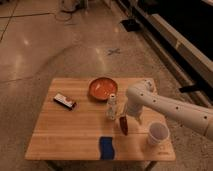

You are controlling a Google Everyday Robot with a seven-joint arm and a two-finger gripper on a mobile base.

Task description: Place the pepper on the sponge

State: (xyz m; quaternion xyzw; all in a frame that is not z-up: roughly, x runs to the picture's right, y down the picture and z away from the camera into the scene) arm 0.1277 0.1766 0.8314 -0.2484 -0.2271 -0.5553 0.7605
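My arm (170, 107) reaches over the wooden table (75, 131) from the right. My gripper (130, 116) is low, just beside the pepper; spread, not pinching. The sponge (106, 146) lies at the front edge, with the pepper (123, 126) near it, not touching.

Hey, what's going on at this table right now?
A robot arm reaches in from the right, its gripper down beside the pepper lying on the wooden table. The gripper is open, not gripping the pepper. The blue sponge sits near the front edge with nothing on it, so the pepper isn't placed yet.
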